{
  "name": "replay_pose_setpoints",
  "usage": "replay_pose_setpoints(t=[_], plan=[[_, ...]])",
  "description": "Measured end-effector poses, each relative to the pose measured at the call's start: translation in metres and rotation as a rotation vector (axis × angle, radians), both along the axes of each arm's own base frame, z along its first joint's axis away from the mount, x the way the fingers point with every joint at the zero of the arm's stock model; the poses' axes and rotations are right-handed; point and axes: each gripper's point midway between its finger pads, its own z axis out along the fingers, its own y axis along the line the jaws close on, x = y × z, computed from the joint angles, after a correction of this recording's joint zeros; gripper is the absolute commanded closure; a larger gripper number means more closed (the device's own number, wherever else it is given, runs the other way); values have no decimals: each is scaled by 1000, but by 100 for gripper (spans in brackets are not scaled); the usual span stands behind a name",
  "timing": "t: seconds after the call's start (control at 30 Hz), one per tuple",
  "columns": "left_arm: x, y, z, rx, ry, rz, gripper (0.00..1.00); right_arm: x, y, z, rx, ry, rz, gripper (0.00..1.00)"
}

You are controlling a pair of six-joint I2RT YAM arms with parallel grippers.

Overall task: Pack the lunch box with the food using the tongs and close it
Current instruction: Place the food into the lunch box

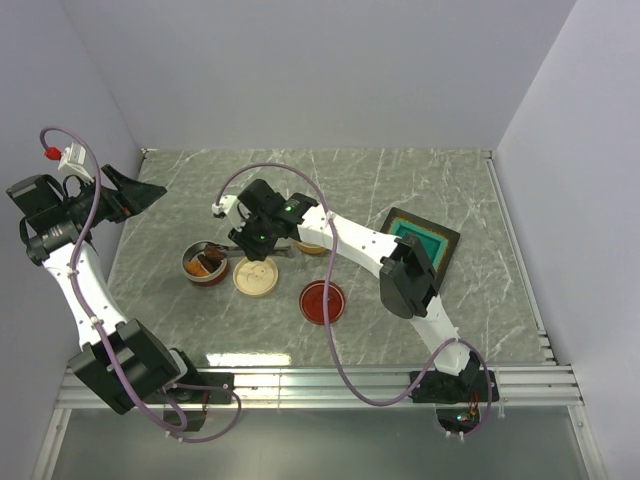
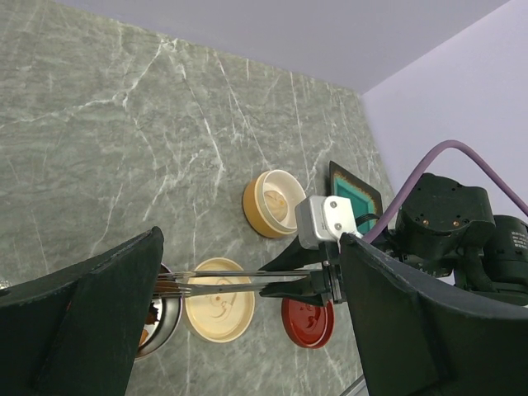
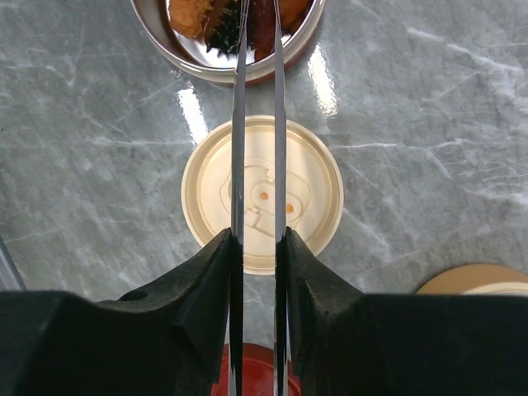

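My right gripper (image 1: 250, 240) (image 3: 257, 239) is shut on the silver tongs (image 3: 238, 124) (image 2: 239, 280), one finger pressing on each arm. The two arms stay slightly apart and point left across the cream lid (image 3: 305, 198). Their tips reach into a round steel-lined lunch box bowl (image 1: 190, 268) (image 3: 165, 41). That bowl holds the food (image 3: 194, 12) (image 1: 208, 263), orange, brown and dark pieces. Whether the tips pinch a piece cannot be seen. My left gripper (image 1: 140, 192) (image 2: 247, 239) hangs open and raised at the far left, holding nothing.
The cream lid (image 1: 255, 278) lies flat beside the bowl, a red lid (image 1: 323, 302) (image 2: 307, 318) to its right. A tan round container (image 2: 268, 206) (image 1: 312, 247) stands behind my right wrist. A dark square tray with a teal centre (image 1: 422, 240) sits at the right.
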Motion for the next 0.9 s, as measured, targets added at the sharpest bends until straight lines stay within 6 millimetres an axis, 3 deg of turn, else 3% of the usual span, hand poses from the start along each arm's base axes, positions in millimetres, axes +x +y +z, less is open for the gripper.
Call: replay_pose_setpoints(t=[0.2, 0.37, 0.63, 0.77, 0.9], plan=[[0, 0, 0, 0, 0, 0, 6, 1, -2, 6, -13, -17, 7, 57], [0, 0, 1, 3, -3, 0, 6, 1, 3, 16, 5, -38, 17, 56], [-1, -1, 3, 0, 2, -1, 6, -15, 9, 24, 28, -5, 35, 57], [-1, -1, 7, 7, -3, -2, 6, -19, 9, 51, 79, -6, 22, 58], [-4, -2, 7, 25, -4, -10, 6, -21, -1, 99, 169, -16, -1, 58]])
